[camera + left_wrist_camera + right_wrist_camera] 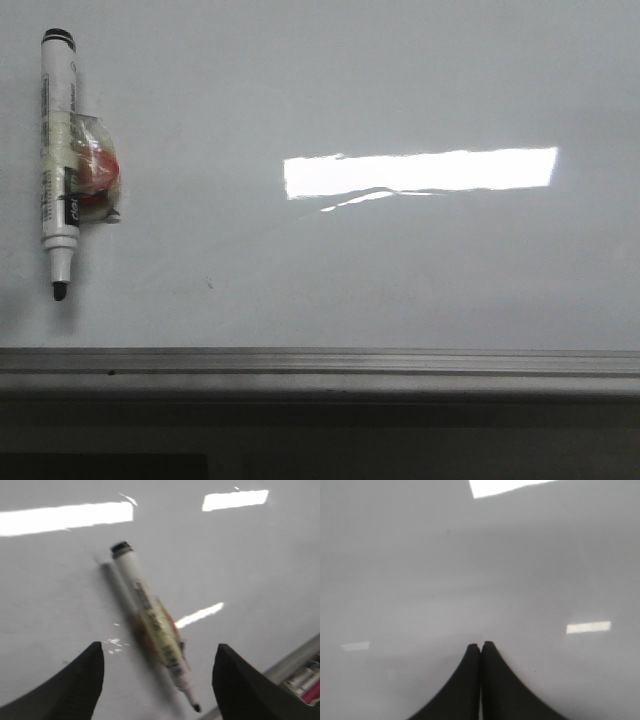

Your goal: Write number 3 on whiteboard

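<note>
Where front view lacks fingers (75,685), wrists show.

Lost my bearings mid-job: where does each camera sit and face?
Front: looks forward over the whiteboard and marker; no arms show.
Left wrist: on the left arm, left gripper open above the marker.
Right wrist: right gripper shut over bare board.
Front and left wrist share the marker.
</note>
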Motion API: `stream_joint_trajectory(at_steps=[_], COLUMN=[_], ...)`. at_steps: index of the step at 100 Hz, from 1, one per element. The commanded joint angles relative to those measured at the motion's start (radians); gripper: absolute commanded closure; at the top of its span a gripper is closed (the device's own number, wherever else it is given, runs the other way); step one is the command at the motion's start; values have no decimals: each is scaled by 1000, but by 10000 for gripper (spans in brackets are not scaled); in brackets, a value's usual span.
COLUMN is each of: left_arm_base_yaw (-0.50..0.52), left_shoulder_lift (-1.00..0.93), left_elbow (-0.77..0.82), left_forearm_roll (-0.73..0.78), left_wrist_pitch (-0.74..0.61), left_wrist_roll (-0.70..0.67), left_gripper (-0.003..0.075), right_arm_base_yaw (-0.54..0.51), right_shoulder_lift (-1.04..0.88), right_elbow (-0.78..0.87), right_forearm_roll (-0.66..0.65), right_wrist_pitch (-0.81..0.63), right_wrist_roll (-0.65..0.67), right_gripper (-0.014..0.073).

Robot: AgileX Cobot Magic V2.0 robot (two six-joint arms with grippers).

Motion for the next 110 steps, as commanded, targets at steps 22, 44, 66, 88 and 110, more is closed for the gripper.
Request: stream_joint_trajectory(at_steps=[22,44,66,88,110], left_arm_base_yaw=[-134,-132,-131,-131,-169], left_shoulder_lift=[258,403,471,474,428], left_elbow=[-29,-29,-29,-31,-39], left_forearm_roll=[-187,-254,-256,-195,222], left_wrist_pitch=[-217,-331,-357,-351,-355], left_wrist_roll=[-9,-9,-7,-1,-1], left_gripper=[286,370,714,741,741], right_arm_base_yaw=[-1,-1,-1,80,287], right_shoulder_lift=[15,15,15,17,73], right_elbow=[-35,-35,-35,-59,-134], right_forearm_roll=[3,3,3,1,-3], right_wrist_pitch=[-84,-84,-85,-64,14], right_wrist_roll=[-2,-2,-2,-9,-110], right_gripper=[645,645,645,645,645])
